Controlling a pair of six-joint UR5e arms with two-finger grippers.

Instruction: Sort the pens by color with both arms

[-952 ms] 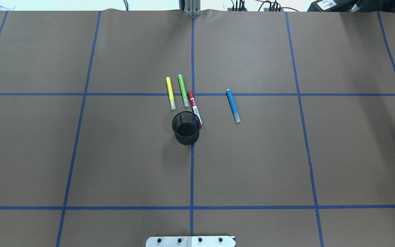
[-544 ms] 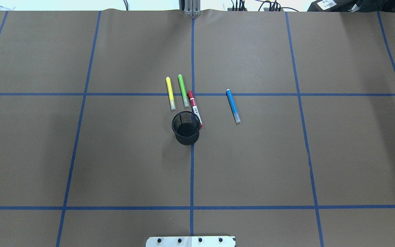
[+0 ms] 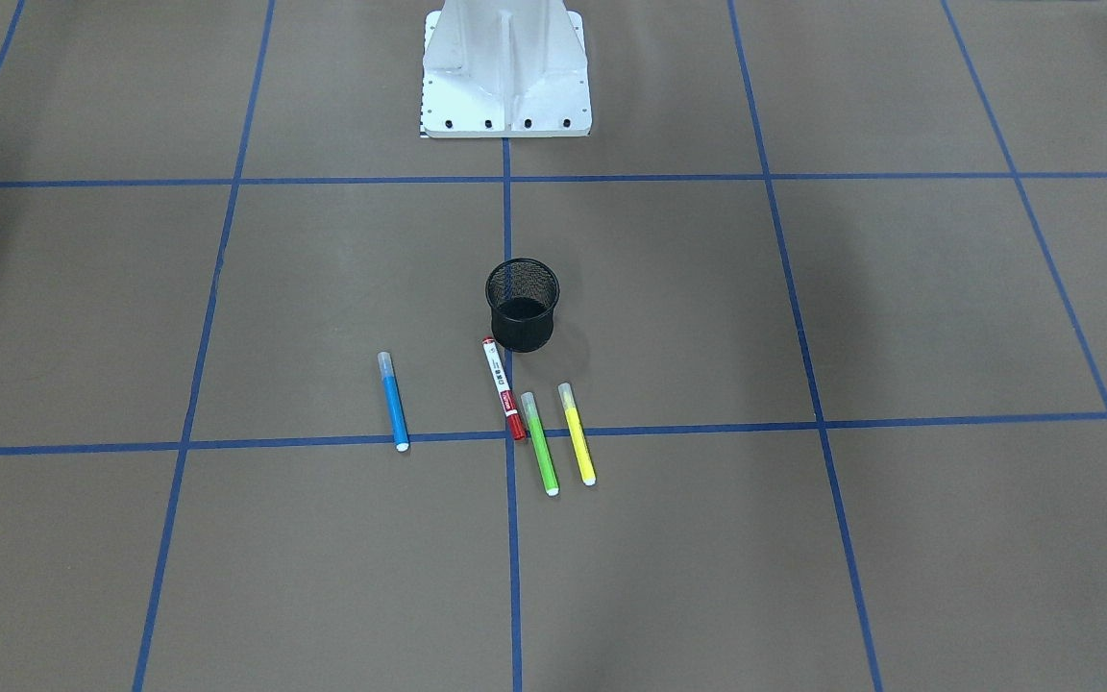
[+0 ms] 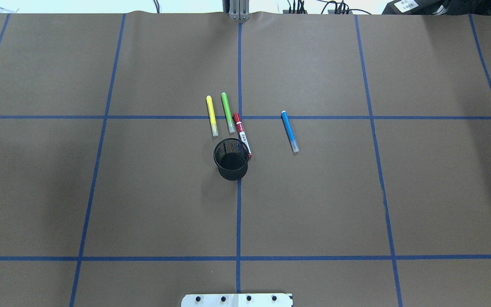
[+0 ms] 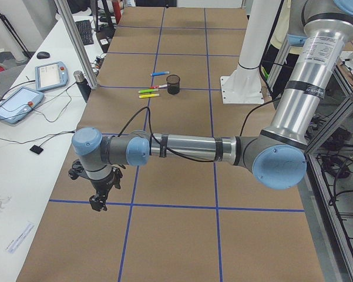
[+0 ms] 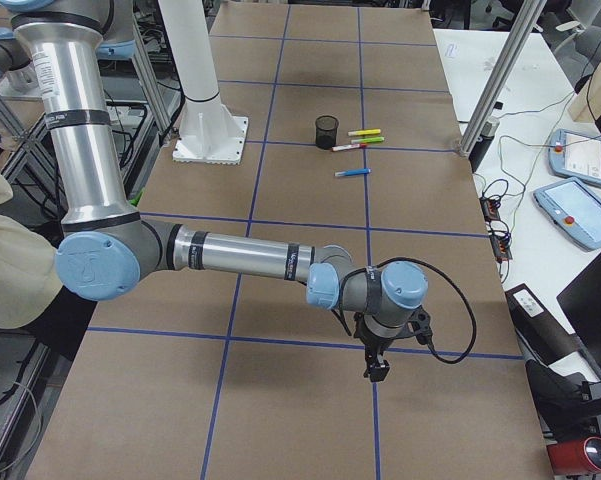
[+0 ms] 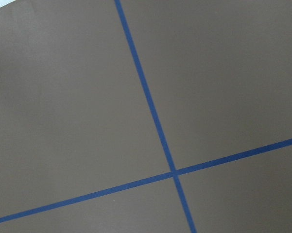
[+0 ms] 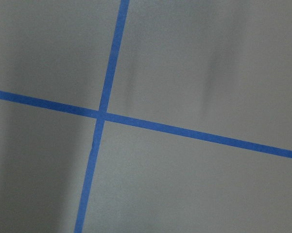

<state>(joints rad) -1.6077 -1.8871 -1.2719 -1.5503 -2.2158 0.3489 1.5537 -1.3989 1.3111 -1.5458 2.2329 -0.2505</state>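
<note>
On the table (image 4: 100, 192), the red-ended white pen (image 4: 242, 135) lies with 1 end at the black mesh cup's (image 4: 231, 158) far rim. The green pen (image 4: 227, 112) and yellow pen (image 4: 212, 115) lie side by side just beyond, and the blue pen (image 4: 289, 131) lies apart toward the cup's right. The left claw (image 5: 97, 203) and right claw (image 6: 377, 372) hang far from the cup; both are open.

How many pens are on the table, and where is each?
4. The yellow pen and green pen lie side by side beyond the cup; red-ended pen beside the green, by the cup; blue pen apart, on the robot's right. None shows inside the cup.
</note>
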